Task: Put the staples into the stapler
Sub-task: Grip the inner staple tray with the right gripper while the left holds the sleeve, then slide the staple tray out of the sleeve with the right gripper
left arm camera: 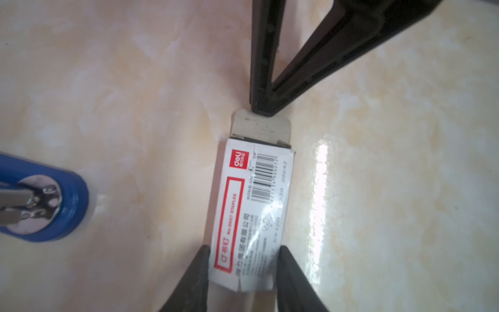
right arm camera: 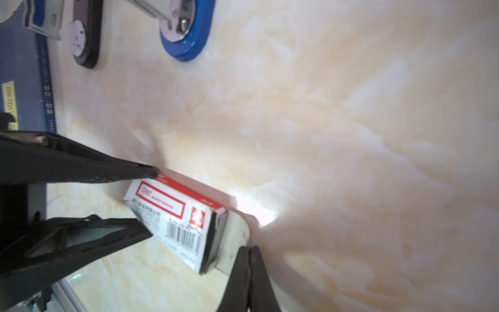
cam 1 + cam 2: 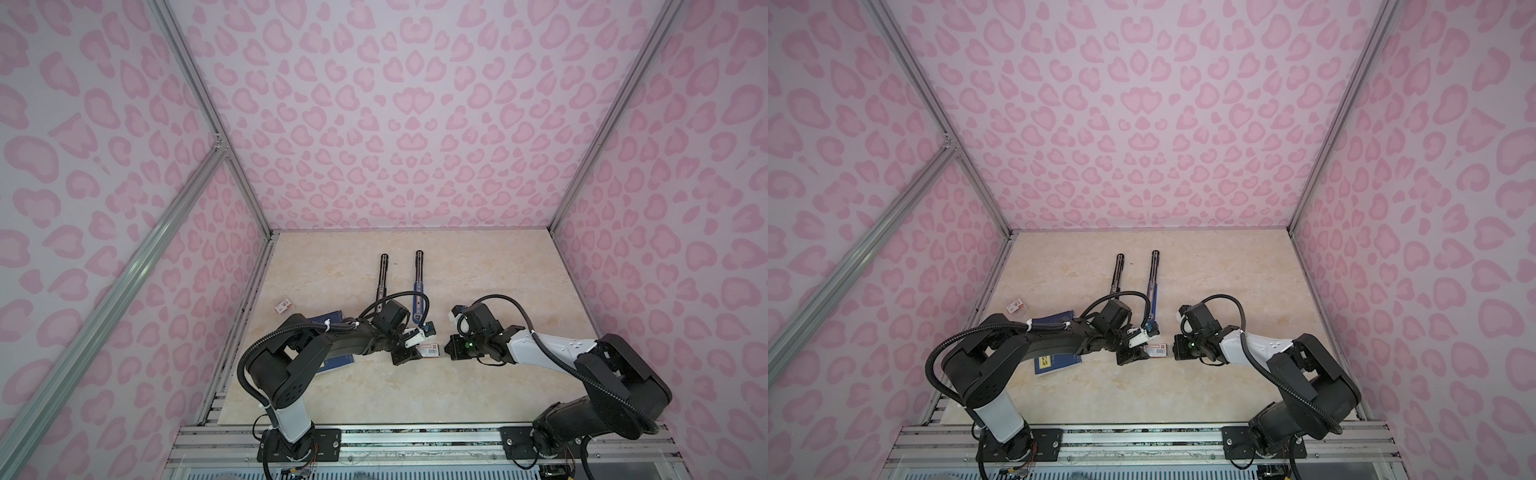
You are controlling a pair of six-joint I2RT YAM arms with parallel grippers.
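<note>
**Hidden or unclear.** The staples cannot be made out in any view. The open end of the staple box (image 1: 251, 205) shows only a dark slot, so its contents are hidden. In both top views the box is small and crowded by the two wrists.

The near half of the black stapler (image 3: 382, 272) is hidden behind the left arm's wrist and cable. The same cable crosses the near end of the blue stapler (image 3: 417, 282). In the left wrist view only its rounded end shows, cut off at the frame edge. A blue book (image 3: 1054, 360) lies mostly under the left arm. A second small box (image 3: 283, 306) near the left wall is too small to read.

**Grippers.**
- **Left gripper (image 1: 244, 247):** narrowed onto the box at the end away from its flap (image 1: 260, 127), with one finger against each long side.
- **Right gripper (image 2: 249, 250):** jaws pressed together on the edge of that opened flap.

**Position.** The box sits between the two grippers, over the table (image 3: 478, 270) — whether it rests there or is lifted clear cannot be told. Both staplers lie side by side beyond the grippers. The blue stapler's rounded end is near the box but not touching it.
</note>
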